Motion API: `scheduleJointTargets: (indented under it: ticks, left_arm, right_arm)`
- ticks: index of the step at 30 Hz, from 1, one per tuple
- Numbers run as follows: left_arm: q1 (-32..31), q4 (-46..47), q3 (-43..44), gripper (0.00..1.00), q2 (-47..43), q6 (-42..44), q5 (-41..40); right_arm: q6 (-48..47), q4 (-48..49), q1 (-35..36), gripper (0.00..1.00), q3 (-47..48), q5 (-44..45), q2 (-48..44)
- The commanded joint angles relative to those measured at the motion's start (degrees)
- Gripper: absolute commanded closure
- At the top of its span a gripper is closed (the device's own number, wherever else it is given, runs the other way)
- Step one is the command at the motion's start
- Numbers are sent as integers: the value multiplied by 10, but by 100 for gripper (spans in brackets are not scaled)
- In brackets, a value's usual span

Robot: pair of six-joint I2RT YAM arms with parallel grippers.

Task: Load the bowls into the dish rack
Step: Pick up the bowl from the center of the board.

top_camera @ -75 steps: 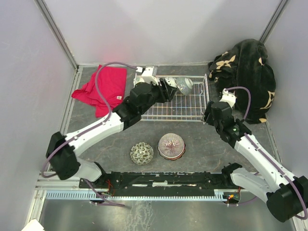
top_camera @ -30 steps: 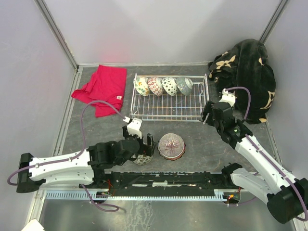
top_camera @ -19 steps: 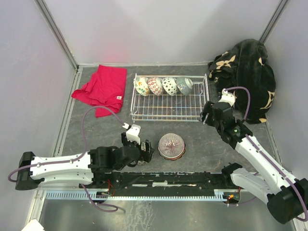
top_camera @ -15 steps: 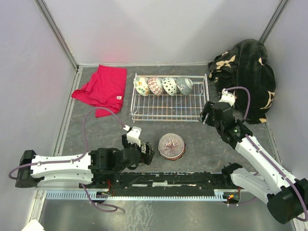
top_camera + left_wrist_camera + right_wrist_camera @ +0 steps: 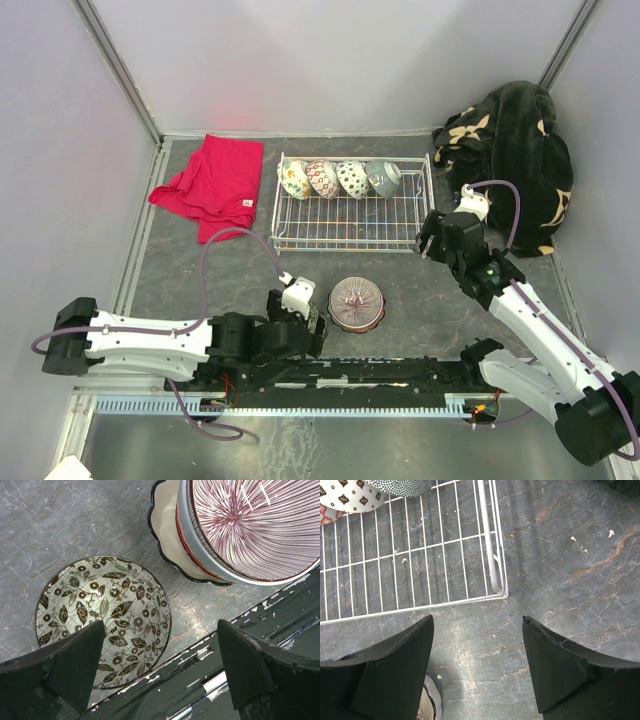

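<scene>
Bowl with leaf pattern (image 5: pixel 102 625) lies beneath the spread left hand (image 5: pixel 160 623), beside stacked bowls (image 5: pixel 240 530)

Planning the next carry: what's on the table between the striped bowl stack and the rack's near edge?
Nothing: only bare grey tabletop lies between the striped bowl stack and the dish rack, as the top view shows.

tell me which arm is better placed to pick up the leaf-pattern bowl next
Left. The left gripper hangs open just above the leaf-pattern bowl, while the right gripper, also open, sits away by the dish rack's near right corner.
</scene>
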Motion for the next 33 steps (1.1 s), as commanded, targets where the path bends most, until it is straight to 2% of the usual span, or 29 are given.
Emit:
scheduleJointTargets:
  ticks: [1,11,17,23,26,30,33]
  left_arm:
    - [-7,10,25,2,19,-24,-3]
    - [-13,28,30,21,81,-27,14]
    - [-13,29,43,46,121,-29,10]
    - [-13,29,53,57,152,-29,6]
    - [-13,29,55,67,154,-30,4]
    - [-13,24,56,75,152,-34,0]
    - [-13,17,56,91,146,-38,-7]
  right_arm:
    - [-4,14,-2,21,8,3,-9]
    - [-4,12,-2,21,6,7,-17]
    - [-4,12,-2,21,6,6,-17]
    - [-4,11,-2,21,6,7,-21]
    - [-4,10,-2,21,6,7,-22]
    - [-4,10,-2,21,6,7,-24]
    - [-4,9,-2,21,6,7,-25]
